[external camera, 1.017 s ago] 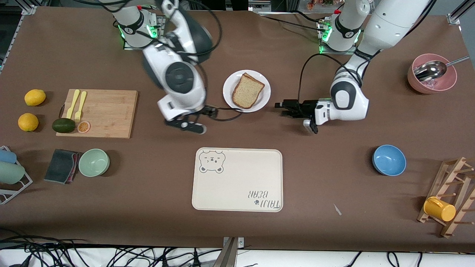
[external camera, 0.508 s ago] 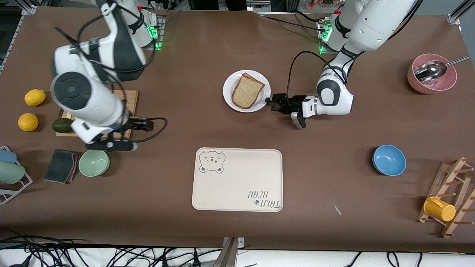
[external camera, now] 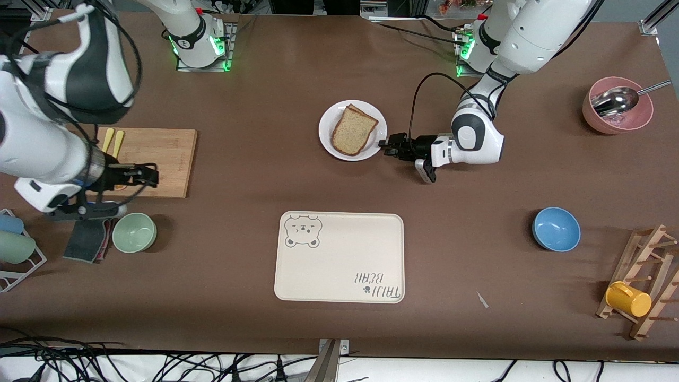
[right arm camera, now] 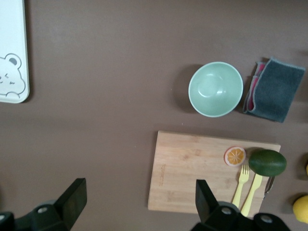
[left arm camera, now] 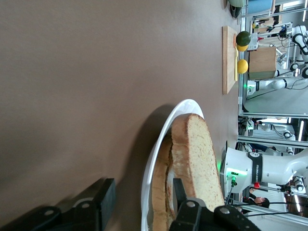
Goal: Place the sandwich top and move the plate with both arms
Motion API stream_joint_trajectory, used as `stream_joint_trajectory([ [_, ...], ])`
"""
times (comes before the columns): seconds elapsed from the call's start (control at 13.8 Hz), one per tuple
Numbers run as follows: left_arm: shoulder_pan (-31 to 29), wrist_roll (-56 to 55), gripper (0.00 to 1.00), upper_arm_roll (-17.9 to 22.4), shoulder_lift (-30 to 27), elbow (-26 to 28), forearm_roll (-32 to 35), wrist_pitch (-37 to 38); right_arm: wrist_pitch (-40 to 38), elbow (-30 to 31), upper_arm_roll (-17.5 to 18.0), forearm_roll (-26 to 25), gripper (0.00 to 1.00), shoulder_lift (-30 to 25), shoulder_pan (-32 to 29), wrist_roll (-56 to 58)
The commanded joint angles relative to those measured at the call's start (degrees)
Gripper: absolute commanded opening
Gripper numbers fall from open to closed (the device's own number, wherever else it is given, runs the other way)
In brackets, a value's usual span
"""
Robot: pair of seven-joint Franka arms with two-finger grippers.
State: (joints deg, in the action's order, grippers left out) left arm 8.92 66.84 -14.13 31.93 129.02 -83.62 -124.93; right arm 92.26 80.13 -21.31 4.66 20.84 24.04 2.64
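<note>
Sandwich top (external camera: 354, 130): 1 slice, on the plate (external camera: 326, 139), upper middle of the front frame. The left wrist view shows a 2nd slice under it.

L gripper (external camera: 383, 146) is at the plate edge nearest the left arm's end. Its 2 fingers (left arm camera: 103, 202) are apart and straddle the rim, one outside with a gap to the plate, one inside by the bread. The left arm reaches in from the top of the frame.

R gripper (external camera: 154, 175) is over the board (external camera: 159, 159), fingers (right arm camera: 74, 195) spread wide, holding nothing.

On the board: 1 yellow fork, 1 yellow knife, 1 avocado (right arm camera: 267, 162), 1 orange slice (right arm camera: 235, 156).

Lower in the frame are 1 green bowl (external camera: 134, 232) w/ 1 cloth (right arm camera: 272, 89) beside it. 1 tray (external camera: 339, 257) sits lower middle.

Toward the left arm's end: 1 blue bowl (external camera: 556, 229), 1 pink bowl (external camera: 636, 119), 1 yellow mug (external camera: 627, 298).
</note>
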Motion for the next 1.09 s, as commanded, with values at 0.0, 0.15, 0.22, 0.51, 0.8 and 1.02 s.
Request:
stream_joint_trajectory([
  [0.0,0.05,1.72,0.55,-0.63,-2.57,2.19,-1.81,-0.14,-1.64,1.7,0.74,0.96,1.0,-3.51,0.3,0.88],
  [0.15,0.13,1.72,0.55,-0.63,-3.01,2.55,-1.81,-0.13,-2.0,3.28,5.29,0.61,1.0,-6.06,-4.68,2.28],
  [0.22,0.22,1.72,0.55,-0.63,-3.01,2.55,-1.81,-0.14,-1.82,3.98,8.01,0.7,1.0,-6.68,-7.75,2.28],
  [0.51,0.4,1.72,0.45,-0.72,-3.01,2.9,-1.81,-0.14,-1.04,4.77,14.43,-1.58,1.0,-11.16,-18.21,1.67],
  [0.8,0.4,1.72,0.42,-1.42,-3.01,3.34,-1.9,-0.31,0.91,11.5,23.68,-6.14,1.0,-19.05,-27.29,1.41],
  [1.02,1.09,1.72,0.39,-1.95,-2.93,3.34,-3.38,-0.75,3.45,18.31,23.77,-5.98,1.0,-23.83,-27.82,1.31],
])
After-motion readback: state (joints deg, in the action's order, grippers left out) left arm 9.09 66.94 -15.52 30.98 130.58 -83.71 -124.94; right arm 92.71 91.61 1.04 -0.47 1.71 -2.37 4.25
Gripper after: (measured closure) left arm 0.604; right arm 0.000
